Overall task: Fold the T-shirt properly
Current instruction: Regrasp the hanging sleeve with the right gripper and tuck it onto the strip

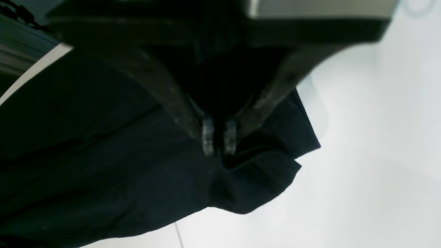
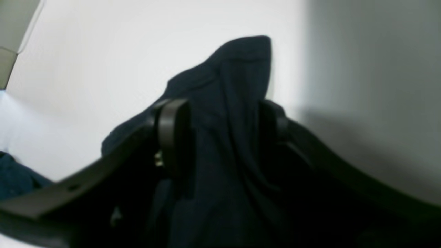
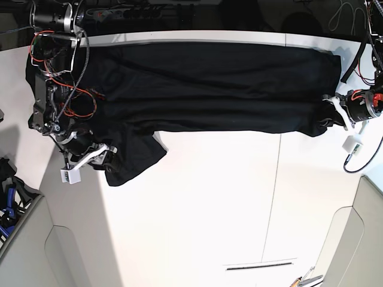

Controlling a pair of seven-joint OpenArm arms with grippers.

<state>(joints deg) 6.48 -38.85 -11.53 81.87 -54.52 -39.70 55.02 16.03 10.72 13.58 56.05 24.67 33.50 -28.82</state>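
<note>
The black T-shirt (image 3: 209, 84) lies stretched in a long band across the far side of the white table (image 3: 215, 197), and one flap (image 3: 134, 158) hangs toward the near left. At the shirt's right end my left gripper (image 3: 333, 111) is shut, its fingertips (image 1: 207, 139) pinching a bunched edge of the T-shirt (image 1: 103, 155). My right gripper (image 3: 99, 156) is at the left flap. There its fingers (image 2: 172, 131) stand wide apart, and a ridge of the T-shirt (image 2: 234, 86) runs between them and past the tips.
Grey panels border the table's near left (image 3: 60, 251) and near right (image 3: 359, 239). A bin with blue items (image 3: 7, 206) sits at the left edge. Cables run along the far edge (image 3: 137, 12). Small tools (image 3: 305, 278) lie at the bottom right.
</note>
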